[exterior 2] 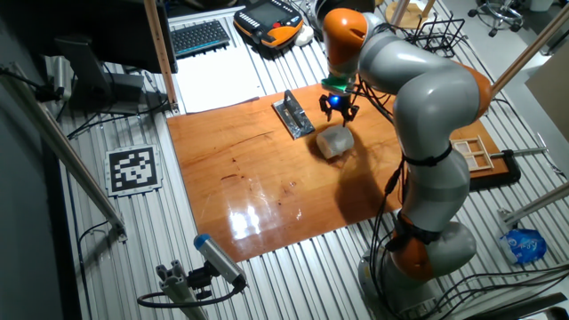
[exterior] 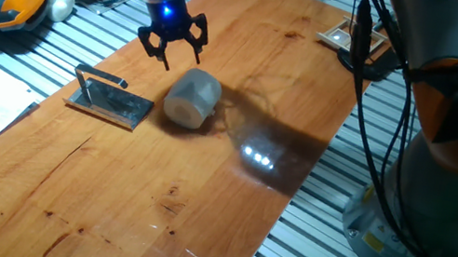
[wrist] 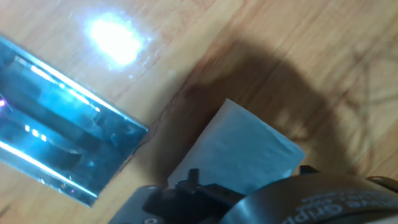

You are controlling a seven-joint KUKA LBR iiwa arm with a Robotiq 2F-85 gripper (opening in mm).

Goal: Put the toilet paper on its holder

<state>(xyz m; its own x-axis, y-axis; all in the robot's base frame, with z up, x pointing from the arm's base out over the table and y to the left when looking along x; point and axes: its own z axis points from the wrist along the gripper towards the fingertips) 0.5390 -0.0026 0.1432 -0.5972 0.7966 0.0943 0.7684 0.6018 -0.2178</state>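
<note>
While the gripper [exterior: 171, 45] is held above the wooden table [exterior: 198, 199] with its dark fingers [exterior: 196, 36] spread wide and nothing between them, the toilet paper [exterior: 192, 98] is seen lying on its side on the board, just below and slightly right of the fingertips in one fixed view. The holder [exterior: 111, 102], a shiny metal plate with a raised bar, is laid flat just beside the roll, and in the hand view the holder [wrist: 59, 134] and the toilet paper [wrist: 242, 152] are shown close together but apart.
</note>
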